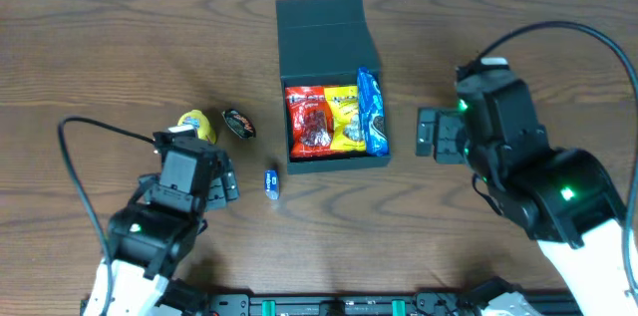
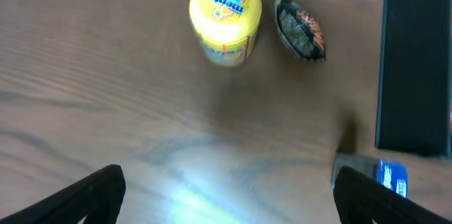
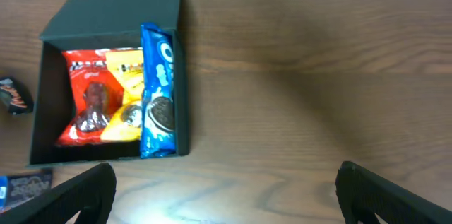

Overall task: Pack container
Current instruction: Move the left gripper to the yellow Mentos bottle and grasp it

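A dark teal-green, matte, square cardboard container (image 1: 321,42) is set on the brown wood-grain desk (image 1: 100,37), toward its far middle, with the hinged flap lid raised at the far side. Three packets are stood inside it side by side: a red snack packet (image 1: 310,122), a yellow snack packet (image 1: 346,119) and a blue biscuit packet (image 1: 372,112) against the right wall.

To the left of the container, apart from it, a yellow round plastic sweet tub (image 2: 224,15) is stood upright, just beside a small dark wrapped snack (image 2: 300,30). A small blue flat packet (image 1: 271,182) is found nearer the front edge.

The left claw (image 2: 226,199) is held spread wide above bare wood – nothing is pinched – with the tub ahead of it. The right claw (image 3: 226,196) is likewise spread and empty, to the right of the container (image 3: 120,1).
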`<state>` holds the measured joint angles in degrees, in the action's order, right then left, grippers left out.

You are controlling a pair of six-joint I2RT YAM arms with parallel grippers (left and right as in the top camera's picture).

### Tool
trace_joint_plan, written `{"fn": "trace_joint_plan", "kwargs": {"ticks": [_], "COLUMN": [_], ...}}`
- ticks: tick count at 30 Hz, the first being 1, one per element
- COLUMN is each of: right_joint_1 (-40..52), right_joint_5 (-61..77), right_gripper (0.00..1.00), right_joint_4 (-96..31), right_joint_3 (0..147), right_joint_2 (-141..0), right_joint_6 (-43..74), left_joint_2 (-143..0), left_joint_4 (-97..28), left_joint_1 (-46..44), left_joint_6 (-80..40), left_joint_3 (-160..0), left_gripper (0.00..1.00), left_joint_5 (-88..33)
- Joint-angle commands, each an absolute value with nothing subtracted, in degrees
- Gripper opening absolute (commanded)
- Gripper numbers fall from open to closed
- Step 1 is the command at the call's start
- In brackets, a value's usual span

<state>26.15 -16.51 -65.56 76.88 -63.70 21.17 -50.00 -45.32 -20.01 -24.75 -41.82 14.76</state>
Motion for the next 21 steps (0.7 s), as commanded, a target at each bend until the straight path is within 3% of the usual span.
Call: {"fn": "trace_joint_plan", "kwargs": {"ticks": [1, 11, 21], "right_joint_1": [25.7, 25.7, 25.7], "right_joint_5": [-18.0, -18.0, -20.0], "right_gripper": [0.99, 0.99, 0.99], "right_joint_4": [-66.7, -67.4, -66.8], "right_joint_3": [77.2, 77.1, 77.1], "right_joint_2": [-63.7, -63.7, -63.7], "right_joint_6": [18.7, 17.1, 17.0], "left_joint_2": [-50.9, -65.6, -80.2], "left_joint_4": [-39.9, -21.6, -4.9], "left_joint_1": [-19.8, -18.8, -11.3], "left_joint_6": [-28.8, -28.7, -23.1], "left_joint_3": [-37.5, -32.0, -32.0], "left_gripper": [0.95, 0.95, 0.95], "left_joint_5": [19.4, 27.2, 20.7]}}
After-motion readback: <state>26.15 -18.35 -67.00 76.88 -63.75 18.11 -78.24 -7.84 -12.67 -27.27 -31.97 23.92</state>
